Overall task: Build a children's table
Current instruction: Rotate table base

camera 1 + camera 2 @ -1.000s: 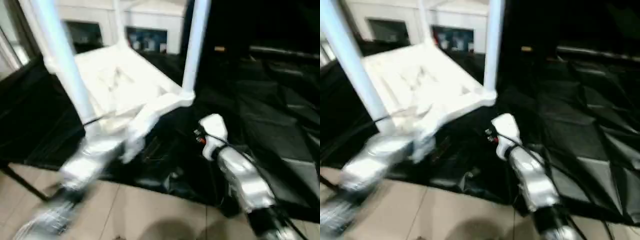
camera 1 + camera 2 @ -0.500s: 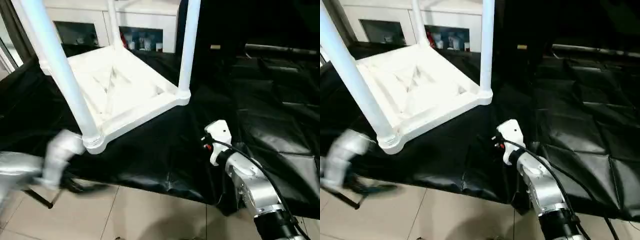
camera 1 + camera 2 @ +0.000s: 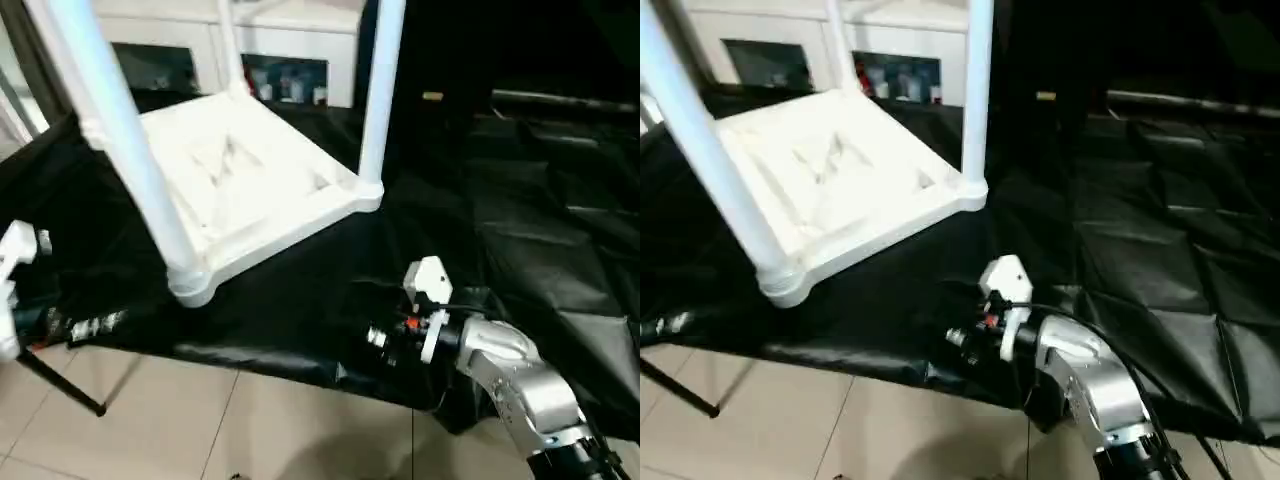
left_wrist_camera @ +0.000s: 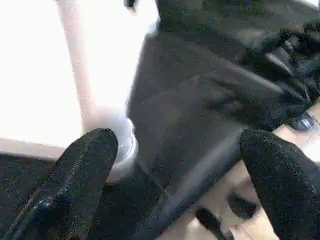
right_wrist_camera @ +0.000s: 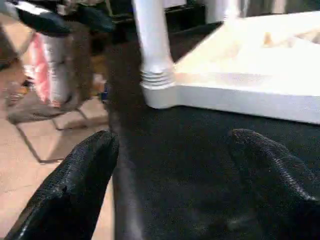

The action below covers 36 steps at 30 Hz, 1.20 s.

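Roughly, by label:
table position: children's table [image 3: 240,190] upside down on black padded cover [image 3: 540,200], ribbed underside up, legs pointing up out of corner sockets.
legs seen: near leg [image 3: 120,140] in near corner socket [image 3: 190,285]; right-corner leg [image 3: 378,90]; far leg [image 3: 232,45] behind; fourth not made out.
left gripper [image 4: 180,185]: spread wide, nothing between fingers [image 4: 82,175], aimed toward base of a leg, apart from it.
right gripper [image 5: 170,190]: spread wide, empty, low over the cover, facing a leg's threaded collar [image 5: 156,77], apart from it.
handling guess: hollow white plastic, probably light and stiff; smooth tubes likely slippery under black pads; top likely to skate on the slick cover if pushed.
where to grab: probably low on a leg near the socket for turning; rim of top [image 3: 290,235] for steadying or flipping.
fragility guess: threads likely the weak spot if cross-started; long legs give leverage on sockets.
edges: near socket close to front edge of the cover, tiled floor [image 3: 250,420] just below; tipping risk that side.
open room: wide bare cover to the right; white cabinet [image 3: 290,50] behind; dark stand leg [image 3: 60,385] on floor at left.
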### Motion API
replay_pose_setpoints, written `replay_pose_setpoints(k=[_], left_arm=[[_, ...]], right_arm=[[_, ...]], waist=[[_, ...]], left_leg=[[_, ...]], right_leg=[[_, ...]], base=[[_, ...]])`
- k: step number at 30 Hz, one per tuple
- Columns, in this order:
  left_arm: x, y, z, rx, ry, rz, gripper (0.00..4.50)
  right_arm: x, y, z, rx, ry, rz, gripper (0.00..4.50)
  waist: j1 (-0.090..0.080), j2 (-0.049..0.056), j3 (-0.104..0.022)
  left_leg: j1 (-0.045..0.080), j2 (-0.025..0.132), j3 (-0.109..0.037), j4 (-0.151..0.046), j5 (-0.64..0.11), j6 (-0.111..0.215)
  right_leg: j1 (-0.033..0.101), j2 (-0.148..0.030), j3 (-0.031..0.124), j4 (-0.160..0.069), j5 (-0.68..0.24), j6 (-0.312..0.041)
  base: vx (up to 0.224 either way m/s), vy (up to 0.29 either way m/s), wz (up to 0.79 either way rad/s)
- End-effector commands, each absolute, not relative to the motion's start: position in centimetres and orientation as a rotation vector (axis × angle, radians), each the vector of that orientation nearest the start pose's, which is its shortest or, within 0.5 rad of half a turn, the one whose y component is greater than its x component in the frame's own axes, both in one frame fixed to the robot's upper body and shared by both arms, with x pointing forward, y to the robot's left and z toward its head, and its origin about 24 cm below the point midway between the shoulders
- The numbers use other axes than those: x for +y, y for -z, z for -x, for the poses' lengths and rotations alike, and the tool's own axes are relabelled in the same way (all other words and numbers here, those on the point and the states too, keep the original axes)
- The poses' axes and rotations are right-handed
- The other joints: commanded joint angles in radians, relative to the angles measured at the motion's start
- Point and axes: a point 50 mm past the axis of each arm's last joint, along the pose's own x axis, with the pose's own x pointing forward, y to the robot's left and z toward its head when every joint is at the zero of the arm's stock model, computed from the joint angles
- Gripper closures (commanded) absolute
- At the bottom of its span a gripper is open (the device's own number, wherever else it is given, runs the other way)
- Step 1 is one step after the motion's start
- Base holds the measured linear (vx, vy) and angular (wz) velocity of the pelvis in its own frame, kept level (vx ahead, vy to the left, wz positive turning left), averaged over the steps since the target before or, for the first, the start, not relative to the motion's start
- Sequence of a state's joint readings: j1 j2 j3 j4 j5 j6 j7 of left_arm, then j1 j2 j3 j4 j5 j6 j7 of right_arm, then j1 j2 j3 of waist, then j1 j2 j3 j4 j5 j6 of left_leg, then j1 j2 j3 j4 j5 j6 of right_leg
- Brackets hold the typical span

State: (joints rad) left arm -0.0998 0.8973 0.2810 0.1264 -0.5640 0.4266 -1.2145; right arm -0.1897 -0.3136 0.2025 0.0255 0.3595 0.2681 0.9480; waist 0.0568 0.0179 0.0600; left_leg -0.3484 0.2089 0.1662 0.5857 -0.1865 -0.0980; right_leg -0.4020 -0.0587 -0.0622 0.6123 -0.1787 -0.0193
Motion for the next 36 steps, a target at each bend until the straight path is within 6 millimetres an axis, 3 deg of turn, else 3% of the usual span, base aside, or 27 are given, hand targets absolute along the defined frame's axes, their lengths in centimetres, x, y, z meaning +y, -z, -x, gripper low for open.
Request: replay_pose_setpoints(k=[1, 6, 10, 12, 15, 16, 17, 20, 26, 32, 34, 36], left_arm=[[31.0, -13.4, -24.4, 0.271, 0.839, -0.066, 0.03], [29.8, -12.8, -25.6, 0.237, 0.83, -0.08, 0.03], [27.7, -12.0, -27.0, 0.195, 0.812, -0.089, 0.03], [27.0, -11.7, -27.7, 0.172, 0.799, -0.114, 0.03], [26.8, -11.3, -28.8, 0.162, 0.72, -0.152, 0.03], [26.8, -11.1, -29.3, 0.168, 0.682, -0.139, 0.03], [26.7, -11.1, -29.5, 0.166, 0.674, -0.137, 0.03], [25.9, -10.7, -29.9, 0.174, 0.671, -0.107, 0.03], [26.1, -10.2, -30.4, 0.186, 0.622, -0.091, 0.03], [22.6, -10.9, -29.9, 0.136, 0.83, -0.016, 0.03], [20.3, -11.3, -29.5, 0.115, 0.957, 0.029, 0.03], [19.5, -11.5, -29.5, 0.111, 0.993, 0.035, 0.03]], right_arm=[[-11.3, -6.2, -25.3, 0.169, -1.214, -0.077, 0.54], [-11.3, -6.3, -25.3, 0.179, -1.228, -0.064, 0.54], [-11.3, -6.3, -25.3, 0.192, -1.24, -0.064, 0.54], [-11.2, -6.3, -25.3, 0.195, -1.242, -0.058, 0.54], [-11.1, -6.4, -25.3, 0.196, -1.253, -0.059, 0.54], [-11.0, -6.4, -25.3, 0.195, -1.256, -0.061, 0.54], [-11.0, -6.4, -25.3, 0.195, -1.256, -0.061, 0.54], [-11.1, -6.4, -25.3, 0.199, -1.258, -0.062, 0.54], [-11.3, -6.3, -25.6, 0.201, -1.249, -0.056, 0.54], [-11.7, -5.6, -26.5, 0.223, -1.157, 0.016, 0.54], [-12.6, -4.8, -28.1, 0.243, -0.967, 0.125, 0.54], [-13.0, -4.6, -28.6, 0.247, -0.902, 0.146, 0.54]], waist=[[0.003, 0.016, -0.054], [0.005, 0.011, -0.058], [0.008, 0.007, -0.062], [0.012, 0.007, -0.064], [0.011, 0.003, -0.064], [0.012, 0.003, -0.067], [0.011, 0.003, -0.068], [0.01, 0.001, -0.069], [0.006, 0.002, -0.072], [0.01, 0.004, -0.069], [0.011, 0.002, -0.069], [0.013, 0.0, -0.072]], left_leg=[[0.011, 0.013, -0.001, -0.075, -0.317, 0.014], [0.008, 0.013, -0.003, -0.074, -0.301, 0.007], [0.003, 0.014, -0.004, -0.072, -0.281, 0.005], [0.01, 0.014, -0.001, -0.068, -0.282, 0.008], [0.0, 0.012, -0.003, -0.07, -0.27, 0.009], [0.004, 0.01, -0.002, -0.067, -0.266, 0.009], [-0.001, 0.011, -0.004, -0.068, -0.248, 0.008], [-0.001, 0.012, -0.004, -0.066, -0.238, 0.009], [-0.003, 0.011, -0.004, -0.063, -0.226, 0.018], [0.001, 0.015, -0.002, -0.063, -0.239, 0.004], [0.0, 0.015, -0.001, -0.065, -0.224, -0.004], [0.001, 0.012, 0.002, -0.062, -0.206, -0.007]], right_leg=[[0.037, -0.061, 0.048, -0.087, -0.367, -0.169], [0.041, -0.061, 0.048, -0.085, -0.362, -0.152], [0.046, -0.062, 0.047, -0.081, -0.334, -0.156], [0.04, -0.062, 0.047, -0.084, -0.33, -0.158], [0.048, -0.061, 0.045, -0.084, -0.331, -0.145], [0.046, -0.06, 0.045, -0.084, -0.328, -0.137], [0.05, -0.061, 0.044, -0.08, -0.305, -0.141], [0.05, -0.063, 0.044, -0.078, -0.287, -0.153], [0.053, -0.061, 0.043, -0.074, -0.243, -0.168], [0.047, -0.064, 0.044, -0.075, -0.252, -0.191], [0.046, -0.065, 0.045, -0.073, -0.251, -0.191], [0.048, -0.063, 0.046, -0.072, -0.228, -0.194]], base=[[0.0, 0.0, 0.0], [0.0, 0.0, 0.0], [0.0, 0.0, 0.0], [0.0, 0.0, 0.0], [0.0, 0.0, 0.0], [0.0, 0.0, 0.0], [0.0, 0.0, 0.0], [0.0, 0.0, 0.0], [0.0, 0.0, 0.0], [0.0, 0.0, 0.0], [0.0, 0.0, 0.0], [0.0, 0.0, 0.0]])
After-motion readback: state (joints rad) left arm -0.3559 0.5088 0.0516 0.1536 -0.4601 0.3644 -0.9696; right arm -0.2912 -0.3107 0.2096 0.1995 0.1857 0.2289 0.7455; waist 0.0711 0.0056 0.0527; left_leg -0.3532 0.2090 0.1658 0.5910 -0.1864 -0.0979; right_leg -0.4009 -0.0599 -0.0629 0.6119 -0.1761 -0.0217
